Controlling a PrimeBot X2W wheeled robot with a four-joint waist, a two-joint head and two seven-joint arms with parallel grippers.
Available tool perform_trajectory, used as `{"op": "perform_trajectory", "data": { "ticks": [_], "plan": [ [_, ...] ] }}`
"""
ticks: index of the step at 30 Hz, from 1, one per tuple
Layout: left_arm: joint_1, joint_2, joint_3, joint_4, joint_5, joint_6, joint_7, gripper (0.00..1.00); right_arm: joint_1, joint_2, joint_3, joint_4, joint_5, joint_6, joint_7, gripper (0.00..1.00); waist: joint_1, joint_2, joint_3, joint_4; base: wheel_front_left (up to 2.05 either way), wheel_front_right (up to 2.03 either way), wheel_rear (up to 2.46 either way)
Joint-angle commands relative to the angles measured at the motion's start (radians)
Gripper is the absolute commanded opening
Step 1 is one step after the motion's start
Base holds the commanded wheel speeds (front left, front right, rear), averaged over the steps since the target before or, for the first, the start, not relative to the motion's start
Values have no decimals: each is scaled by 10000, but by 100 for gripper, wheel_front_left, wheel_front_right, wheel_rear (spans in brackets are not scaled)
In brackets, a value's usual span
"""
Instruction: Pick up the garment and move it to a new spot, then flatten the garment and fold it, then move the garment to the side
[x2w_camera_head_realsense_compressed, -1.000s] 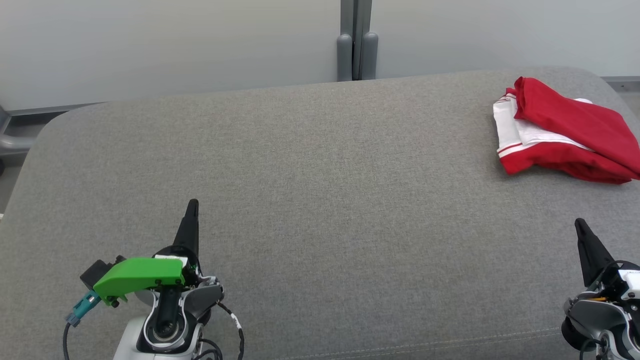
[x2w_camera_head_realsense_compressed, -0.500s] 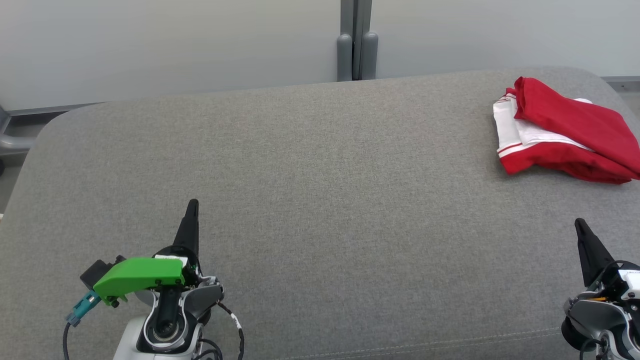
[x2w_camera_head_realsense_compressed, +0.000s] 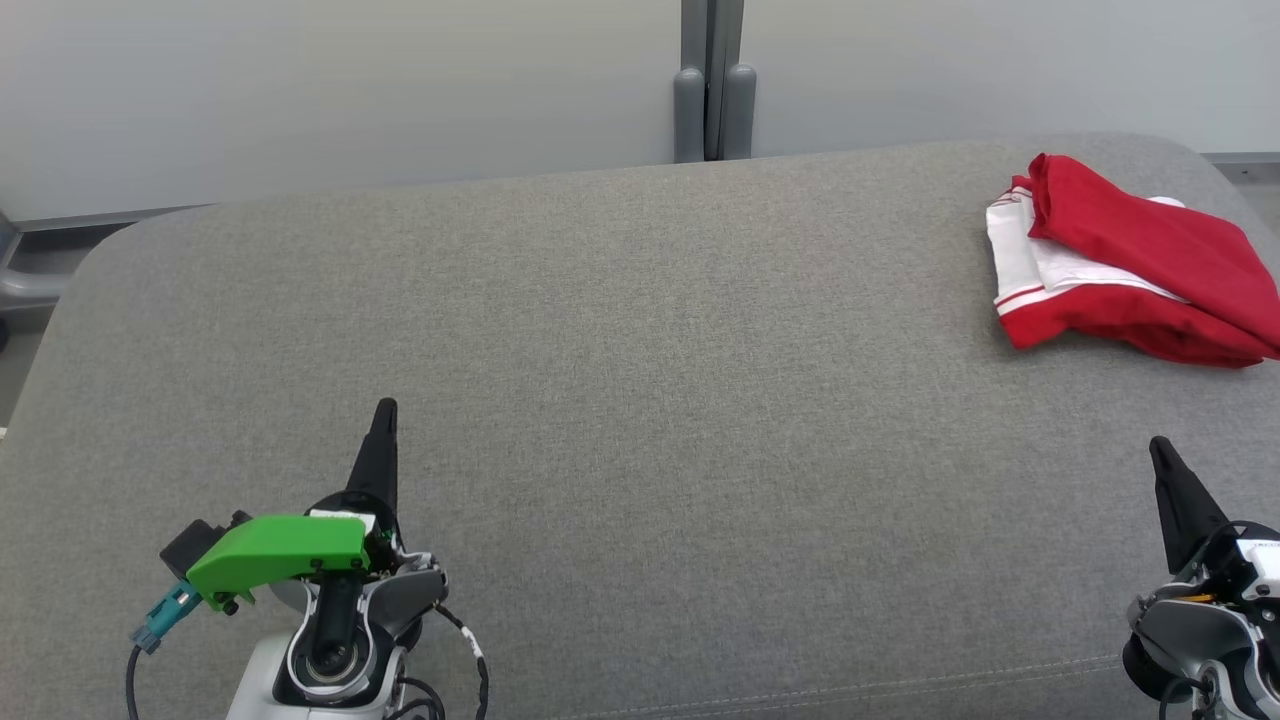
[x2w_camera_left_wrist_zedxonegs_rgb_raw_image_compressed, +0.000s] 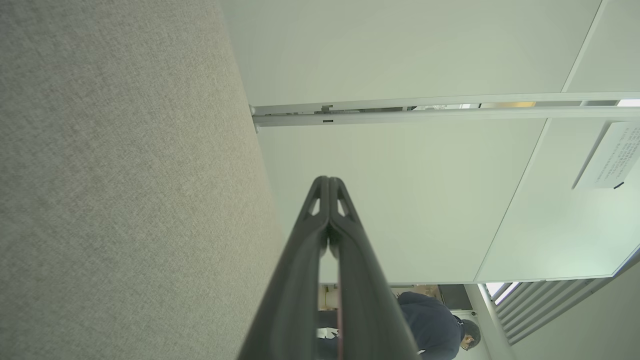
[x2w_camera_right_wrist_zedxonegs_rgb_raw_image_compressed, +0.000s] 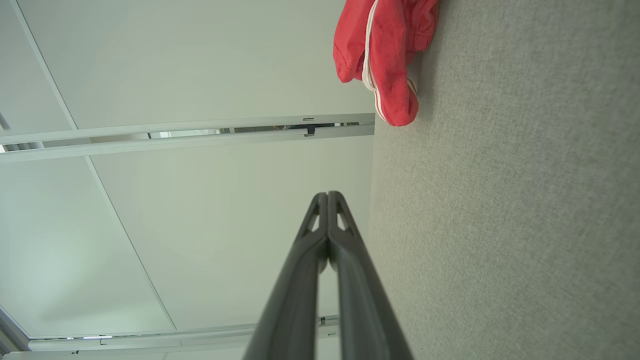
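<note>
I see the garment (x2w_camera_head_realsense_compressed: 1130, 270) lying folded on the grey cushion (x2w_camera_head_realsense_compressed: 640, 350) at its far right corner, well apart from both arms. My left fingers (x2w_camera_head_realsense_compressed: 378, 455) are pressed together tip to tip at the near left and hold nothing. My right fingers (x2w_camera_head_realsense_compressed: 1180, 500) are likewise closed and empty at the near right.

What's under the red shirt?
The shirt lies folded on the grey cushion. A white layer with a red stripe peeks out beneath its red top fold. Anything deeper inside the folds is covered.
</note>
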Motion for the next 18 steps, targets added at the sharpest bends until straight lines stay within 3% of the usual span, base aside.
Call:
{"op": "perform_trajectory", "data": {
  "ticks": [1,18],
  "plan": [
    [-111,2,45,-23,32,-35,17,0,-99,-45,-3,17,42,7,4,0,0,0,0,0,0,0,0],
    [-111,2,46,-25,32,-35,16,0,-98,-45,-2,17,42,7,3,0,0,0,0,0,0,0,0]
  ]
}}
